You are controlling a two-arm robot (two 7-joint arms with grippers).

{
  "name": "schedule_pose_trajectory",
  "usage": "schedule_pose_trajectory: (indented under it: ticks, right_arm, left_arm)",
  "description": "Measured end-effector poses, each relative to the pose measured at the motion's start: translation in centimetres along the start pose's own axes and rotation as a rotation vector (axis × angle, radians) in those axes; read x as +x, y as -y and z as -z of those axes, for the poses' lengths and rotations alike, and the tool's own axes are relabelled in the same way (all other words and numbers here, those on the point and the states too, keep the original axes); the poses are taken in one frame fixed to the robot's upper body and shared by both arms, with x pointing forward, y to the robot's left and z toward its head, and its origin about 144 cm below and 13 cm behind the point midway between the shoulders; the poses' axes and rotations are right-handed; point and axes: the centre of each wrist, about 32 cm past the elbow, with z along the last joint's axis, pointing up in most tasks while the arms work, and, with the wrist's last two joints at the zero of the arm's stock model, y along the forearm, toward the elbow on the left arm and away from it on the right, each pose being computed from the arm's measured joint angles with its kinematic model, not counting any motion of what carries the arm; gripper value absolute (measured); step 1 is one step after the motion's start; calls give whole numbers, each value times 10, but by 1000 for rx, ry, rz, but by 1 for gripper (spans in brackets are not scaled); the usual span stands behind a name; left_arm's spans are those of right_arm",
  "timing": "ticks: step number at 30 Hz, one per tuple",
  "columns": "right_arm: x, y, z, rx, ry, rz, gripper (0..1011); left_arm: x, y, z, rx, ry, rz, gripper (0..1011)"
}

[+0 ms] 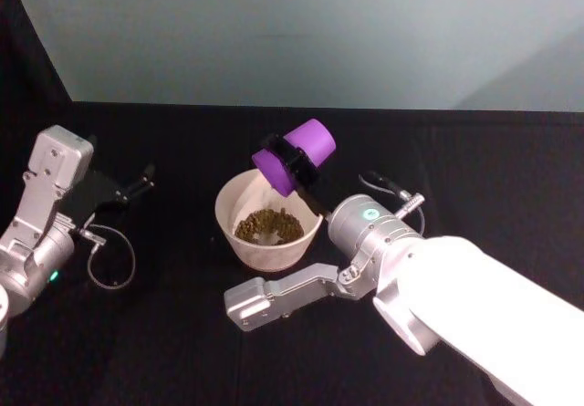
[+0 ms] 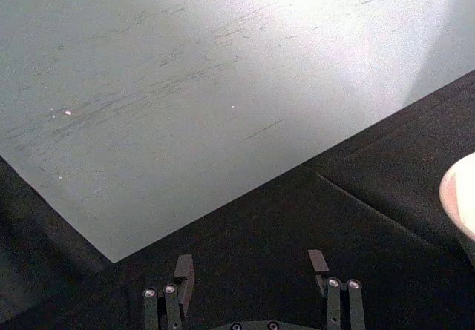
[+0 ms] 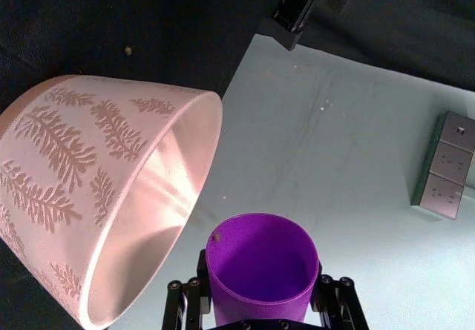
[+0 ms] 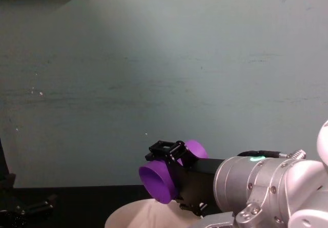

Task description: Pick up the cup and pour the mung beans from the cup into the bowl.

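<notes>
The cup (image 1: 315, 140) was grasped, tipped, by the right hand (image 1: 292, 161) at the bowl's (image 1: 274, 255) 1 o'clock; the left hand (image 2: 251, 265) was seen released.

Dim overall, dark tablecloth (image 1: 182, 360), bright glare across the pale wall (image 2: 334, 18)

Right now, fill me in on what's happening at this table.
The right pincer grips the purple cup, tipped on its side with its mouth over the bowl. The mung beans lie heaped in the bowl, and the cup's inside looks nearly empty, so the pour seems about done. The left pincer hangs open off to the left above the black table, holding nothing.
</notes>
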Motion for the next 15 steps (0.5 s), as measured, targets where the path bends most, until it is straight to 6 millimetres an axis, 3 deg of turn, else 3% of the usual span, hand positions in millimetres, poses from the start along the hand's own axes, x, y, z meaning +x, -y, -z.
schedule_pose_trajectory:
  ticks: [15]
  right_arm:
    - [3, 2, -9, -16, 172, -2, 723]
  left_arm:
    - [0, 0, 0, 0, 0, 0, 1000]
